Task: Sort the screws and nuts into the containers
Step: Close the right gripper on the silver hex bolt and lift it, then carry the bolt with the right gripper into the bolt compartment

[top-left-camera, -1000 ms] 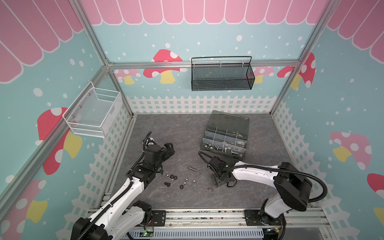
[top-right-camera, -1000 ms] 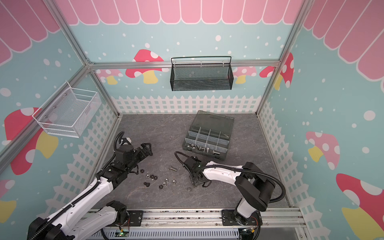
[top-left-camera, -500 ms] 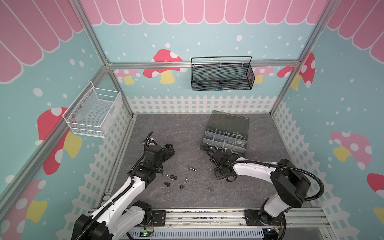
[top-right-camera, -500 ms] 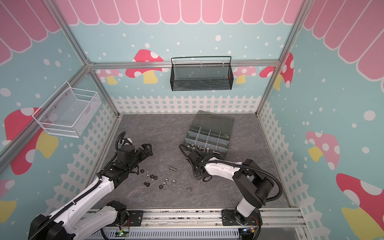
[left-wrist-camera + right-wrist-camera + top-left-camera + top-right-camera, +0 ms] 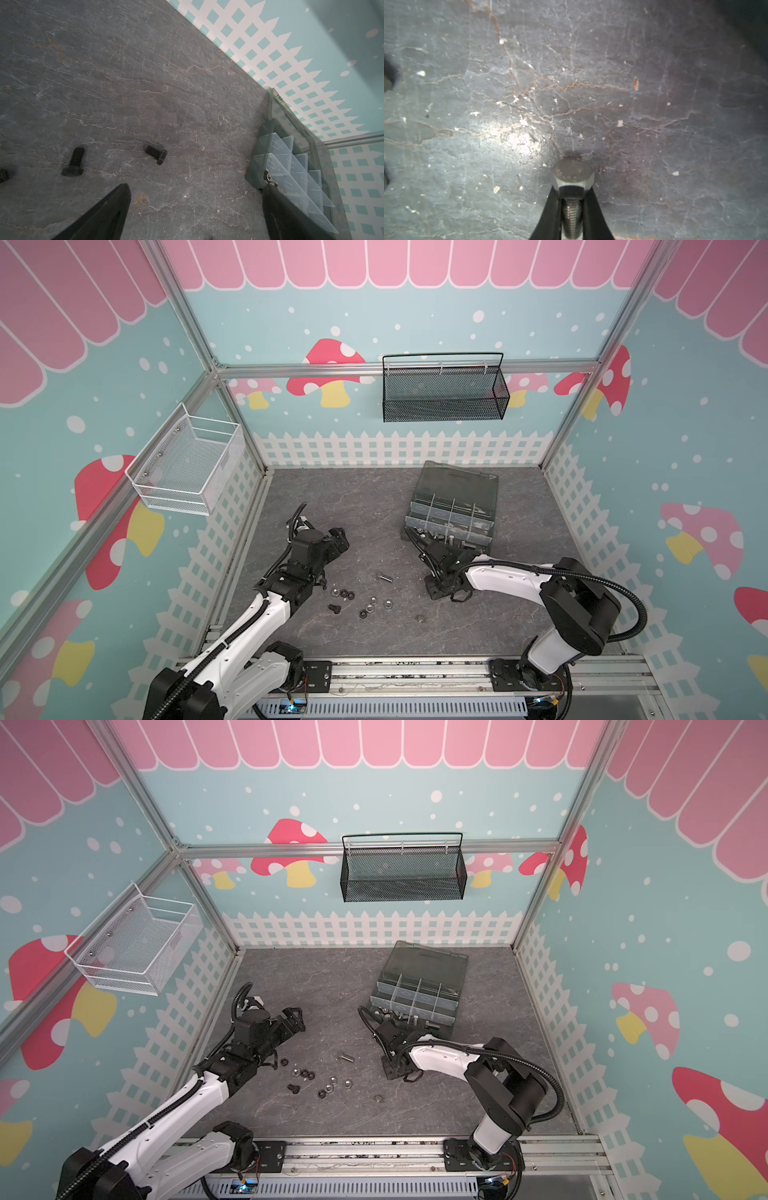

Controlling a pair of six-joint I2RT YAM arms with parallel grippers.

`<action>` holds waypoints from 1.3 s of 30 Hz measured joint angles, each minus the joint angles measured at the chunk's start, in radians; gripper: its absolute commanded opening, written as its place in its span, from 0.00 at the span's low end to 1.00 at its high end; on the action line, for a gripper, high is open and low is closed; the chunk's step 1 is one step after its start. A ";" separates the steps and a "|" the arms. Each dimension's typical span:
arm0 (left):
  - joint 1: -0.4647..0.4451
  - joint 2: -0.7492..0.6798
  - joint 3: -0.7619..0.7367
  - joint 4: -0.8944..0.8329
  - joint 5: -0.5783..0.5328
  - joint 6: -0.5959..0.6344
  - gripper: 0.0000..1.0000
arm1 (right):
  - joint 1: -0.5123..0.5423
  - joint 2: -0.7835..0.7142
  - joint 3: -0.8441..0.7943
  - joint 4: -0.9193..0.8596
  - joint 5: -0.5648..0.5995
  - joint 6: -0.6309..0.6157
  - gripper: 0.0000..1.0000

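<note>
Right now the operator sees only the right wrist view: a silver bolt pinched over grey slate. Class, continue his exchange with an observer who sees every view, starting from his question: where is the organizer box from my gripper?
Observer: In both top views the organizer box stands lid-open toward the back wall, close to the right gripper and its silver bolt.
Operator: Is the other arm busy?
Observer: No. The left wrist view shows the left gripper open and empty over the slate.
Operator: What lies loose?
Observer: Several nuts lie on the slate between the arms.
</note>
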 measured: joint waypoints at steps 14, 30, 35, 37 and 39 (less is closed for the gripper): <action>0.006 -0.030 0.000 -0.016 -0.029 0.026 1.00 | -0.068 -0.172 0.008 0.006 0.051 0.050 0.00; 0.006 -0.002 0.000 -0.008 -0.029 0.030 1.00 | -0.311 -0.232 0.024 0.132 0.061 0.009 0.00; 0.006 -0.002 0.000 -0.006 -0.029 0.030 1.00 | -0.361 -0.146 0.071 0.151 0.014 -0.031 0.00; 0.006 -0.002 0.000 -0.006 -0.029 0.030 1.00 | -0.377 -0.117 0.086 0.158 -0.002 -0.045 0.00; 0.006 -0.002 0.000 -0.006 -0.029 0.030 1.00 | -0.390 -0.092 0.098 0.165 -0.016 -0.058 0.00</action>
